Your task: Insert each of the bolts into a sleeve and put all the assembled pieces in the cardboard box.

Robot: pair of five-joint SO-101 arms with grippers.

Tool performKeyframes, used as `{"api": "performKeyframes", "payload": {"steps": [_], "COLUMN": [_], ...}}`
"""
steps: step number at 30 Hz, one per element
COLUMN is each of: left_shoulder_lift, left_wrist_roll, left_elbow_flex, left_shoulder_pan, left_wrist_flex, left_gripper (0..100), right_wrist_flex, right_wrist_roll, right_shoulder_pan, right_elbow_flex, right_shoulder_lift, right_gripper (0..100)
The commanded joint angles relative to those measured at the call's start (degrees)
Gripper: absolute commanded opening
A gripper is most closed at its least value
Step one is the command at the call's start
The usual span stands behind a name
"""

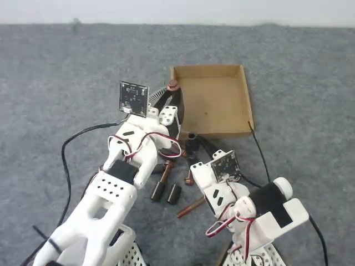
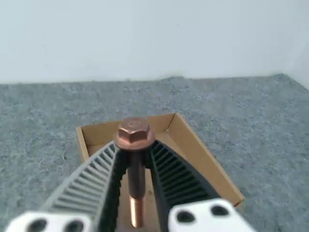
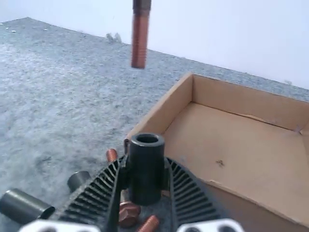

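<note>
Our left gripper (image 2: 133, 147) clamps a bolt (image 2: 134, 133), the right gripper (image 3: 144, 166) a sleeve (image 3: 145, 150); we've joined none, and the box (image 1: 213, 100) holds nothing.

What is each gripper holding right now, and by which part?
The left gripper holds a copper bolt by its shank, just under the head. The right gripper holds a black sleeve upright by its sides.

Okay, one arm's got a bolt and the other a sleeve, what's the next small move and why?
Probably line the bolt up over the sleeve: it hangs tip down, higher than the upright sleeve's open top but not yet above it.
</note>
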Motion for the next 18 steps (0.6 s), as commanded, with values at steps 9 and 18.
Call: {"api": "performKeyframes", "payload": {"steps": [9, 18], "left_shoulder_lift": [-3.0, -3.0], "left_wrist_roll": [12.8, 13.0], "left_elbow_flex": [-1.3, -1.5], "left_shoulder_pan": [0.3, 1.6], "left_wrist_flex": [5.9, 8.7], "left_gripper": [1, 1], "right_wrist_flex": [0.0, 0.0], "right_wrist_roll": [-0.2, -0.2], "right_shoulder_pan": [-1.8, -1.8], "right_elbow_flex": [-0.4, -0.7], "right_shoulder_lift": [-3.0, -3.1], "right_gripper": [0.6, 0.6]}}
